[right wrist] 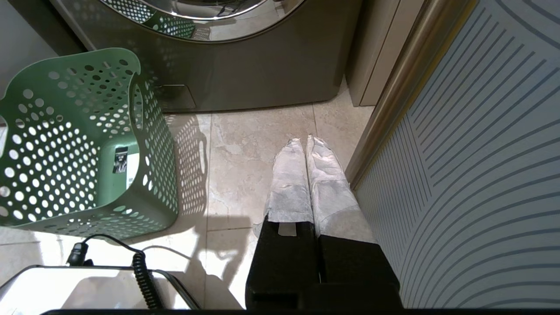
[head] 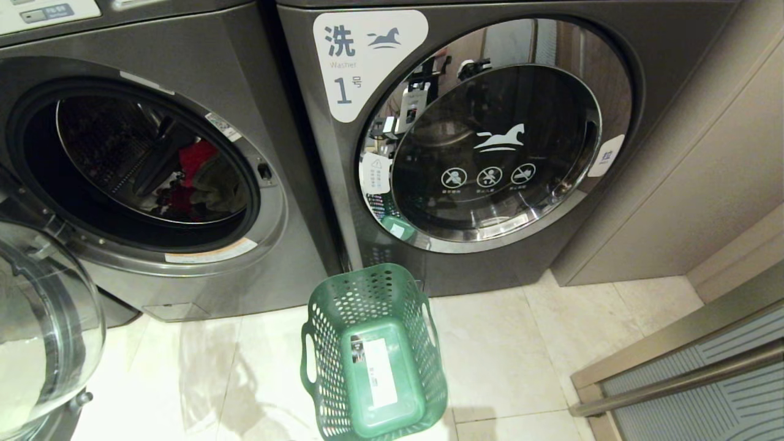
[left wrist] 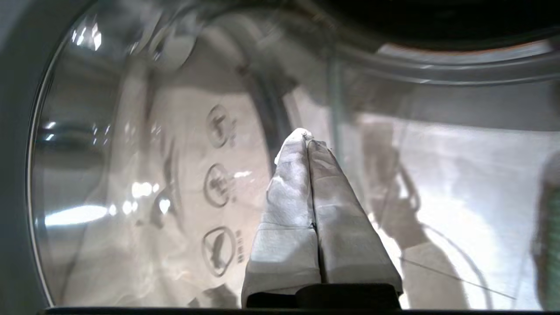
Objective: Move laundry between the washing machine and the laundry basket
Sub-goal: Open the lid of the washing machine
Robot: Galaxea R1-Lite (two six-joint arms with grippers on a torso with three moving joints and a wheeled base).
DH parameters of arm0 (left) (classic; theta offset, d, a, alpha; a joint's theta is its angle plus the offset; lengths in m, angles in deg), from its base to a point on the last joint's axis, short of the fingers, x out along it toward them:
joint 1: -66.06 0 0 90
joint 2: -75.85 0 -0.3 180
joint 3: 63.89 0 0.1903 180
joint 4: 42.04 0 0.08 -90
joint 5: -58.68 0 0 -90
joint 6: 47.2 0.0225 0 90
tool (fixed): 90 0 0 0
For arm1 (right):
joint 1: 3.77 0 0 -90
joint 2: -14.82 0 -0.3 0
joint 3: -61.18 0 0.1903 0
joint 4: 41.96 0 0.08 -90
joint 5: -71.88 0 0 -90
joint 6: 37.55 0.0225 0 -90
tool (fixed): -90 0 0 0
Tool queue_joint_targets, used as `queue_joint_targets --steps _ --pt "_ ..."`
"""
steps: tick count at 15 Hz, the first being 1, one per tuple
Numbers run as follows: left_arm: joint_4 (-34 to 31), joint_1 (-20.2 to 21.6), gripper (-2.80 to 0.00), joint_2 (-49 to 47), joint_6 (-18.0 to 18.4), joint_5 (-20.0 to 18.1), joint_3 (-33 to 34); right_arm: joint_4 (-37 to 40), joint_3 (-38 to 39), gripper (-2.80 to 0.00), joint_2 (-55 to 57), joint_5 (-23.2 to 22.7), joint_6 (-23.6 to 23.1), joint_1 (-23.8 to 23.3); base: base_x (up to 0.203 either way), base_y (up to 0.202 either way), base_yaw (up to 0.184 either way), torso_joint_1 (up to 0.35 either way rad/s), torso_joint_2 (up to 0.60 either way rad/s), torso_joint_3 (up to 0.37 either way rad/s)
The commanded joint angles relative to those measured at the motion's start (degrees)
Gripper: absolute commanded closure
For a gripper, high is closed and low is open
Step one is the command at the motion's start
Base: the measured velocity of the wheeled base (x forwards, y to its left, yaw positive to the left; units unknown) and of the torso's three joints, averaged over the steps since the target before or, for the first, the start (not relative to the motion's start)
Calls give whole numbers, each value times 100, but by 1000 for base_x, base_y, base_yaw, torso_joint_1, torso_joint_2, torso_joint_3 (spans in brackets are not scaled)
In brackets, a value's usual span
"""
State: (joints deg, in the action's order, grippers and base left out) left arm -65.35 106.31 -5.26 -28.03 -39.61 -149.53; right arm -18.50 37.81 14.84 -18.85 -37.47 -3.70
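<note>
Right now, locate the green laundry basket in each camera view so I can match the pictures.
Head view: the laundry basket stands empty on the floor at bottom centre, before the gap between the two machines.
Left wrist view: only a green sliver at the right edge, probably the basket; I cannot be sure.
Right wrist view: at the left, on the tiles.
Shared landmark: the white sticker on its floor.

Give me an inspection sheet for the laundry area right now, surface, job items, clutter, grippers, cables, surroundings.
Surface: pale tiled floor, bare patches visible.
Job's things: washing machine door open; red laundry in drum; green laundry basket empty, white sticker on floor.
Clutter: nothing seen.
Grippers: left gripper shut, empty, facing the open glass door; right gripper shut, empty, above floor.
Cables: black coiled cable beside basket.
Surroundings: closed washer 1; beige wall panel.
</note>
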Motion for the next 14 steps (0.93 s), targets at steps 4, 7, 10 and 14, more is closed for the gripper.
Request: queue_joint_targets --steps 4,7,10,14 --pt "195 96 0 -776 65 1210 -30 -1 0 0 -2 3 -1 1 0 0 0 0 0 0" --pt "204 228 0 -865 69 1500 -31 -10 0 0 -2 -5 0 1 0 0 0 0 0 0" --pt "774 581 0 -1194 77 1566 -63 -1 0 0 -2 -4 0 1 0 0 0 0 0 0" --pt "1487 925 0 -1497 66 1752 -80 -1 0 0 -2 2 0 1 0 0 0 0 0 0"
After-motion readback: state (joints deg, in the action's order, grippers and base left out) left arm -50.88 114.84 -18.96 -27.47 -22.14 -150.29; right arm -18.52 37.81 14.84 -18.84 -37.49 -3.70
